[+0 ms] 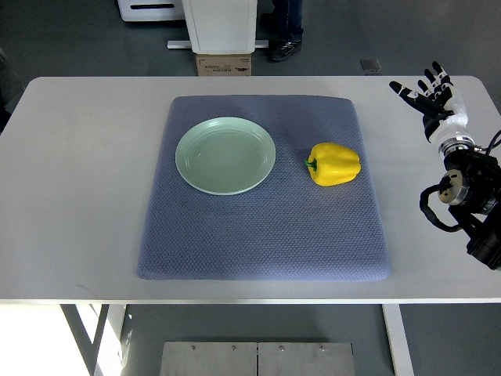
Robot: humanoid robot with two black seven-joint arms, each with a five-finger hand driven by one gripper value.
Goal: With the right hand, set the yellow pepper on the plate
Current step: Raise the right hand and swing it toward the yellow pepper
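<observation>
Nothing was grasped yet: the glossy yellow bell pepper lay on the blue mat, right of the round pale-green plate. Far right, the right hand hovered, fingers spread, needing to reach left.

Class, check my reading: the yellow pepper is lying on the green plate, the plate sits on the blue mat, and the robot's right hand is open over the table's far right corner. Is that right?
Not quite. The top view shows the yellow pepper lying on the blue mat, to the right of the green plate and apart from it. The plate is empty. The rest holds: plate on mat, right hand open at the far right corner.
</observation>
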